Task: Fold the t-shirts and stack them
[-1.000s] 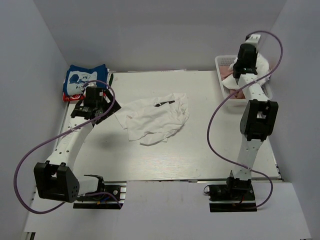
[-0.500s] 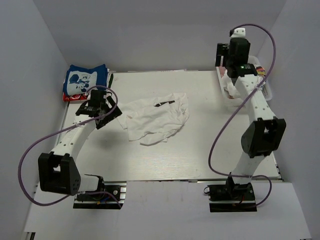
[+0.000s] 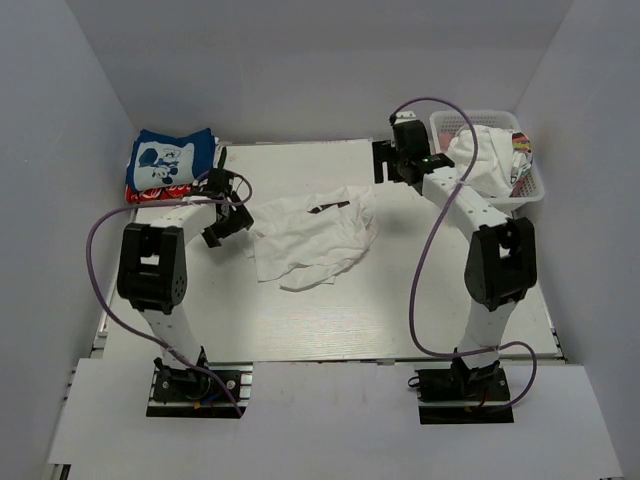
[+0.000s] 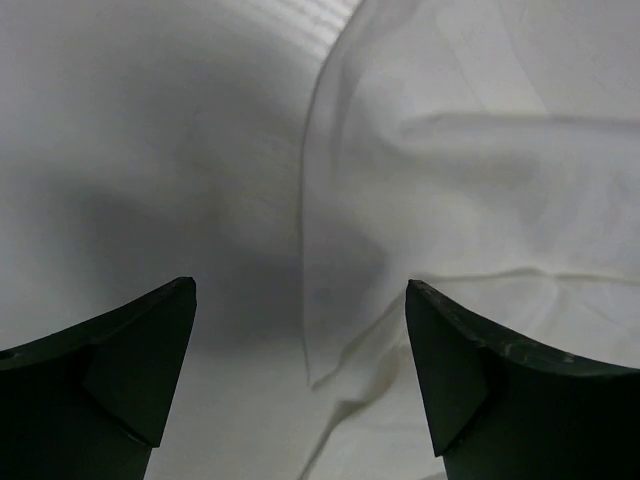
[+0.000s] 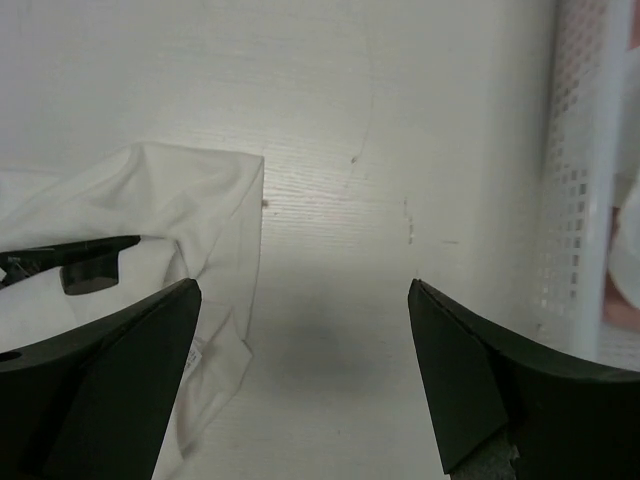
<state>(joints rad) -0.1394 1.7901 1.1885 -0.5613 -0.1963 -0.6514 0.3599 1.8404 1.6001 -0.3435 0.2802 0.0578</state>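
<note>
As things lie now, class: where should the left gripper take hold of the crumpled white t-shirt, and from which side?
Grip the white t-shirt at its loose left edge, coming in low from the left. That edge lies flat on the table, and the open left gripper appears to straddle it, so a short descent should do.

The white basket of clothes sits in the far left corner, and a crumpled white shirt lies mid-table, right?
Not quite. The top view shows the basket in the far right corner, not the left. The crumpled white shirt does lie mid-table.
</note>
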